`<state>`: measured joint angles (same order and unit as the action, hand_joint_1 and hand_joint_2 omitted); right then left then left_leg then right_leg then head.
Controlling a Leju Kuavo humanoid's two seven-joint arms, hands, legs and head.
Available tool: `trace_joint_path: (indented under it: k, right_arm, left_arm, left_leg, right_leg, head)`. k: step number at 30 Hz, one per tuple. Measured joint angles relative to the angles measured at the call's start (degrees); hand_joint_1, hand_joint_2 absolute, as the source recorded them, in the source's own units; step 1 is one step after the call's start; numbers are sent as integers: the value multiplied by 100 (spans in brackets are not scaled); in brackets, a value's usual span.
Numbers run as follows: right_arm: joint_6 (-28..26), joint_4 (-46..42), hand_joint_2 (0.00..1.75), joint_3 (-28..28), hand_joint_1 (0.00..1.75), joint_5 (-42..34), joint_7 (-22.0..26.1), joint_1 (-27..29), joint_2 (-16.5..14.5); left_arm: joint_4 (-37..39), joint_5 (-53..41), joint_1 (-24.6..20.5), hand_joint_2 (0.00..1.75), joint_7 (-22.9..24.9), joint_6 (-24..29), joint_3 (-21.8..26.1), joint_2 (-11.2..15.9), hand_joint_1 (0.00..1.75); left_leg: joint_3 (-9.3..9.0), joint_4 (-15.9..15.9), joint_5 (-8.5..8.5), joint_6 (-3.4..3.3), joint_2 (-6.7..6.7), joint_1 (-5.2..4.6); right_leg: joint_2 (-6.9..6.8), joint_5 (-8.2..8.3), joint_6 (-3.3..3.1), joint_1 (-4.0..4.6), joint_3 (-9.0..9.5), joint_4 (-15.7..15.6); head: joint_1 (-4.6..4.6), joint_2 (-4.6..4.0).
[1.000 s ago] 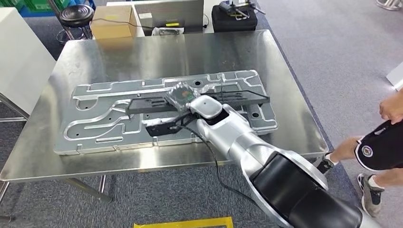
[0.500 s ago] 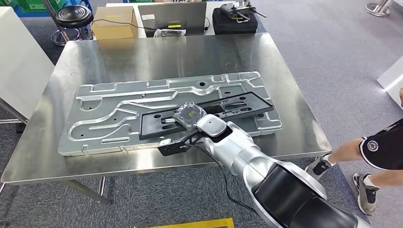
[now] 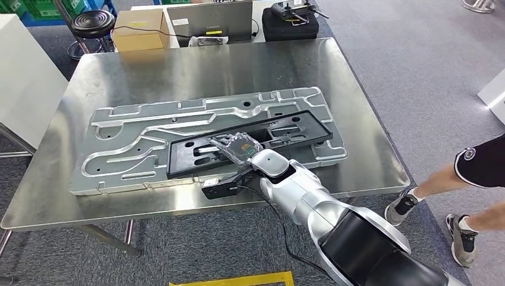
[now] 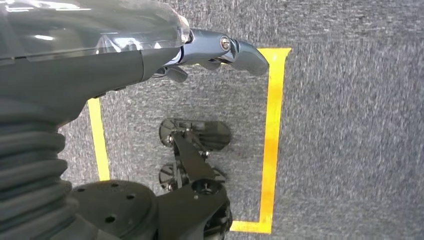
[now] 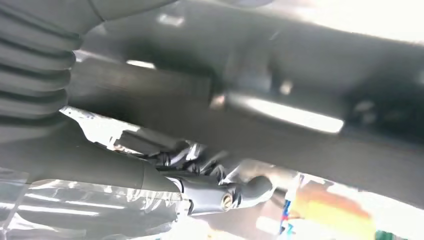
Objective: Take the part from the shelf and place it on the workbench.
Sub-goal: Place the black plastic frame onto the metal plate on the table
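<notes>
Part (image 3: 250, 140): long flat black frame with cutouts, lying on workbench (image 3: 196, 65)

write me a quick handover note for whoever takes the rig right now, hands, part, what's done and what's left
Right hand: on the middle of the black part, fingers on it; whether it grips firmly is hard to tell.
Left hand: hangs over the carpet by the yellow floor tape, holds nothing, fingers curled.
Black part: lies slanted on the grey metal panel, which rests on the steel workbench.
Done: the part is off the shelf and at the workbench.
Left: let go of the part and draw the right arm back.
</notes>
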<state>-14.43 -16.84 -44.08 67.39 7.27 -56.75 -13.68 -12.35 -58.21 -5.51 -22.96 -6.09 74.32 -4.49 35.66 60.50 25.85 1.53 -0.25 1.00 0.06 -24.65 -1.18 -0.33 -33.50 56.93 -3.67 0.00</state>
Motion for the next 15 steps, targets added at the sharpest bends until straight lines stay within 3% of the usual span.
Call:
trace_joint_path:
  k: [3,4,5,6,8,10,13,15]
  right_arm:
    - [-203,-4,0,107,0,-125,105,11,35]
    - [-260,-4,0,154,0,-179,154,19,49]
    - [-312,-5,0,207,0,-239,208,25,62]
    - [-364,-10,0,270,0,-304,265,27,75]
    - [-440,-27,0,405,0,-397,350,15,97]
    - [-493,-49,0,512,0,-439,400,-4,119]
    - [-663,-85,0,618,0,-540,540,-12,140]
    - [-828,-123,0,712,0,-670,692,-32,151]
  left_arm:
    - [0,-13,1,0,10,5,-34,4,0]
    - [0,-14,2,0,14,8,-42,5,0]
    - [0,-15,2,0,17,13,-46,5,0]
    - [0,-15,1,0,20,19,-50,6,0]
    - [1,-15,-10,0,25,28,-57,8,0]
    - [2,-15,-28,0,32,32,-63,7,0]
    - [2,-9,-31,0,46,32,-67,3,0]
    - [2,4,-34,0,49,34,-67,-3,0]
  left_leg:
    - [469,1074,532,42,2,18]
    - [575,1312,594,53,2,19]
    - [580,1333,543,59,3,20]
    - [470,1118,390,60,4,22]
    - [68,328,35,43,12,26]
    - [-154,-150,-93,-15,9,14]
    - [-142,-201,-92,-118,-6,0]
    - [-147,-230,-117,-181,-7,12]
  right_leg:
    - [-9,16,-35,8,-2,-13]
    - [-8,13,-36,12,-8,-4]
    - [-6,8,-33,13,-11,7]
    - [-3,-1,-25,12,-10,22]
    - [2,-34,14,18,-12,66]
    - [6,-54,66,41,-45,115]
    - [4,-51,144,50,-77,130]
    - [3,-179,205,33,-150,302]
  head:
    - [-1,0]
    - [-1,0]
    - [-1,0]
    - [-1,0]
    - [-1,0]
    - [1,0]
    - [0,0]
    - [0,0]
